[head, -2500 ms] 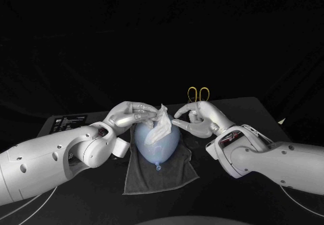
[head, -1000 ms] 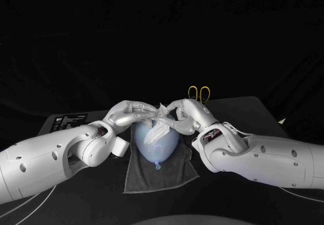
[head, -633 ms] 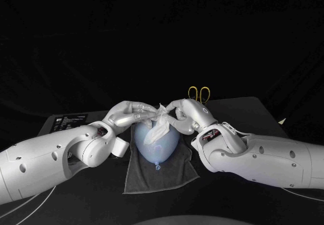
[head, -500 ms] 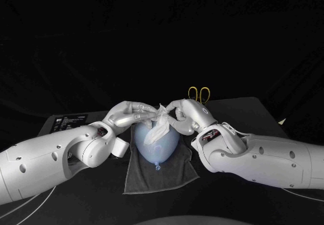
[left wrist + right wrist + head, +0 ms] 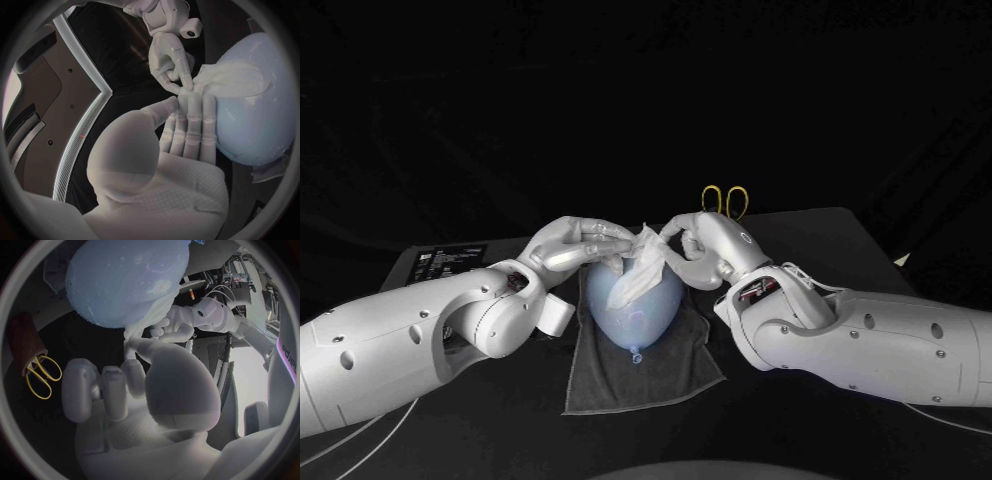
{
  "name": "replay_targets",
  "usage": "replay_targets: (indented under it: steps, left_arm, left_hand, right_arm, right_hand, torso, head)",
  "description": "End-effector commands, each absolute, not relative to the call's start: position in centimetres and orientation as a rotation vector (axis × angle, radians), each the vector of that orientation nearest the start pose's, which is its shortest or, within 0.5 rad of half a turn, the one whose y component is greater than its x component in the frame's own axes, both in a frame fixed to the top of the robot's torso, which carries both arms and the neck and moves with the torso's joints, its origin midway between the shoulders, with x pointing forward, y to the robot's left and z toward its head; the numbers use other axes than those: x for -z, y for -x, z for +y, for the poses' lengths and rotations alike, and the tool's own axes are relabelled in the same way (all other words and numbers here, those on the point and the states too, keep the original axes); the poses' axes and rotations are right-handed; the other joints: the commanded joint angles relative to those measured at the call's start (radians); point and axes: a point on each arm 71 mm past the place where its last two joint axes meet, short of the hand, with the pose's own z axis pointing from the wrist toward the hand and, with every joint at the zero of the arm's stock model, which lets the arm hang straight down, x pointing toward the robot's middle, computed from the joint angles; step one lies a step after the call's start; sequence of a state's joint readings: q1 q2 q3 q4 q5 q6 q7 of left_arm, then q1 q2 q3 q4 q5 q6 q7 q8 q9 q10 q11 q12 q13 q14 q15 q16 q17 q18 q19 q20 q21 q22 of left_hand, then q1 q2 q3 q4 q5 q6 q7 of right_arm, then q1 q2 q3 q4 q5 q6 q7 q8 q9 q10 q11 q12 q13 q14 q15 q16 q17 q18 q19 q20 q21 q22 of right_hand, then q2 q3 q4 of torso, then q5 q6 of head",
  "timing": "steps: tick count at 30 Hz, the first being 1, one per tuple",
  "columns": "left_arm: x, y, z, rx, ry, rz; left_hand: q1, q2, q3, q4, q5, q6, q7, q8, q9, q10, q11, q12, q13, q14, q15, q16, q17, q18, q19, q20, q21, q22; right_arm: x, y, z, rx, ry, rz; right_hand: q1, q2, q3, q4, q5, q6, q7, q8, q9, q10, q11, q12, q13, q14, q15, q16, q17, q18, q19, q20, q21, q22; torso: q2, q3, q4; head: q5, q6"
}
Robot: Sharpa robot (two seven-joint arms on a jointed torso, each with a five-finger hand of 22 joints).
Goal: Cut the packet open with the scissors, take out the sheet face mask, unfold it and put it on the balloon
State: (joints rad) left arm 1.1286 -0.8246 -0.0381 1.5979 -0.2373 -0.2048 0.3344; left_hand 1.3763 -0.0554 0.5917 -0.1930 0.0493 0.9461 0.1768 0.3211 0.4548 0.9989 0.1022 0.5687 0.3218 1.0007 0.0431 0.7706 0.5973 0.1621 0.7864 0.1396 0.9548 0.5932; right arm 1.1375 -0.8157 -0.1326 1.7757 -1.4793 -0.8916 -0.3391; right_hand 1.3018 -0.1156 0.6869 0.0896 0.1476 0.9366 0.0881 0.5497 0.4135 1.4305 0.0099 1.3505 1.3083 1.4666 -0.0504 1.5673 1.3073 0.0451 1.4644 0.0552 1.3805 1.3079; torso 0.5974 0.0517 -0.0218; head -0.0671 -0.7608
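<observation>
Broadly, the black counter (image 5: 834, 235) carries a grey towel (image 5: 610, 385) spread at its middle, and the pale blue balloon (image 5: 635, 305) lies on that towel with its knotted end toward the robot. The 2 white arms come in from either side and meet above the balloon's far, rounded end. The left robot hand (image 5: 577, 243) has its fingers (image 5: 190, 117) laid close together along the sheet face mask (image 5: 640, 268), thumb alongside, clamped on its edge. The right robot hand (image 5: 708, 243) is curled in and nips the same upper edge of the sheet face mask between thumb and fingertip. The mask is a crumpled, partly folded white bunch draped over the balloon's top, one corner sticking up between the hands. The yellow-handled scissors (image 5: 723, 200) stand in a brown holder just behind the right robot hand.
</observation>
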Motion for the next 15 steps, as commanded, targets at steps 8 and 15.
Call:
replay_targets:
  steps: [8,15]
  left_arm:
    - [20.4,-45.3,16.3,1.640,0.855,1.690]
    - [20.5,-45.3,16.1,1.597,0.832,1.708]
  left_hand:
    - [-0.060,0.001,-0.036,0.053,0.000,-0.016,-0.011,0.015,-0.017,-0.005,-0.010,0.007,-0.017,0.070,-0.012,0.107,0.028,0.024,0.057,-0.004,0.012,-0.004]
    - [-0.078,-0.017,-0.037,0.097,0.001,-0.029,-0.019,0.029,-0.039,0.017,-0.022,0.024,-0.025,0.200,-0.028,0.332,0.199,0.023,0.160,-0.026,0.037,-0.007]
  right_arm:
    - [20.4,-41.0,-15.3,-1.213,-0.590,1.605]
    - [21.4,-41.9,-15.9,-1.335,-0.817,1.679]
  right_hand:
    - [-0.052,0.061,0.070,-0.058,-0.097,-0.039,0.019,0.004,-0.001,-0.024,0.018,-0.030,0.045,0.104,0.012,0.004,0.263,0.006,0.015,0.010,-0.062,0.194]
    - [-0.054,0.078,0.045,-0.075,-0.099,-0.056,0.025,0.000,-0.002,-0.052,0.023,-0.063,0.018,0.104,0.017,0.003,0.261,0.012,0.000,0.014,-0.095,0.185]
  torso:
    - [-0.001,0.0009,-0.0006]
    - [-0.006,-0.0003,-0.0006]
  head:
    - [0.000,0.008]
    - [-0.003,0.051]
